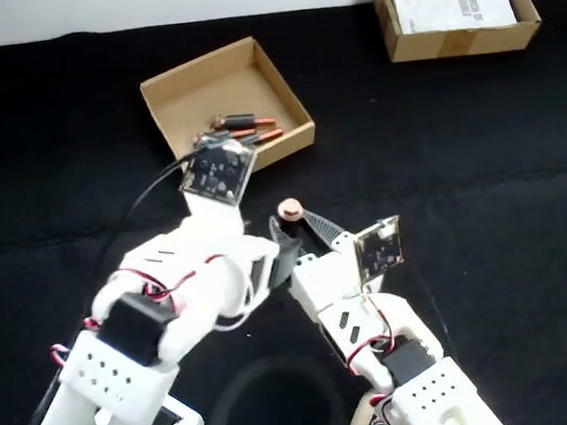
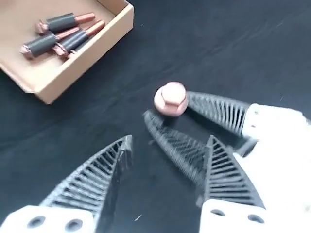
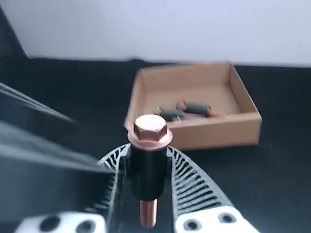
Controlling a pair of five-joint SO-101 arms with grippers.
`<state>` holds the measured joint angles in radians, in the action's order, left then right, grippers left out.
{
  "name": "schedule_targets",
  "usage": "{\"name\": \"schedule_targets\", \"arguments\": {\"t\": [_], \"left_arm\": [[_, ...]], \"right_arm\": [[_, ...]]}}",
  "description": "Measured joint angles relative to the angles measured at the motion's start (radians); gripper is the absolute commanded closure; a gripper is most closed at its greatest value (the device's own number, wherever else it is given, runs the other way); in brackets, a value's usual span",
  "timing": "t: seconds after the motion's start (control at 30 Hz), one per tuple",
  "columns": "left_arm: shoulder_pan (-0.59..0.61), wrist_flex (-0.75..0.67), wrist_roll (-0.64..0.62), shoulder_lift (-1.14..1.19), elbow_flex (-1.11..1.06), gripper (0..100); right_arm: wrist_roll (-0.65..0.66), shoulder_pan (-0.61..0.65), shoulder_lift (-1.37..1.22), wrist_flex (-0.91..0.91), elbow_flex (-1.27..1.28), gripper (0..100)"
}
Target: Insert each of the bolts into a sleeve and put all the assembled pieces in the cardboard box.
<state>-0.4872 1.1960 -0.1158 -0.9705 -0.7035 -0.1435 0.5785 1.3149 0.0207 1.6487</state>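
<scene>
Copper bolt (image 3: 150,131) within right gripper (image 3: 146,154)

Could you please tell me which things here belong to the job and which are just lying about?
Job:
- bolt in a sleeve, gripped by the right fingers
- open box
- assembled pieces lying in it

Lying about:
- second box at the table's far corner
- paper inside it

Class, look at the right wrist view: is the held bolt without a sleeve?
No, the bolt passes through a black sleeve clamped in the right gripper.
</scene>
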Motion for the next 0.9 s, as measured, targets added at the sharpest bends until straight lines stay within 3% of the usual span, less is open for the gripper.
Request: {"name": "schedule_targets", "arguments": {"t": [0.1,0.27,0.53,0.67,0.9], "left_arm": [[-0.002,0.138,0.104,-0.018,0.078,78],[0.048,0.262,0.169,-0.120,0.169,100],[0.305,0.267,0.176,-0.316,0.127,97],[0.411,0.203,0.176,-0.428,-0.028,97],[0.580,-0.060,0.176,-0.744,-0.446,98]], "right_arm": [[0.000,-0.057,-0.002,-0.167,-0.094,99.1],[0.000,-0.110,-0.014,-0.422,-0.341,99.1],[0.112,-0.118,-0.316,-0.629,-0.775,99.1],[0.212,-0.118,-0.546,-0.669,-1.005,99.1],[0.450,-0.118,-0.945,-0.669,-1.326,99.1]]}}
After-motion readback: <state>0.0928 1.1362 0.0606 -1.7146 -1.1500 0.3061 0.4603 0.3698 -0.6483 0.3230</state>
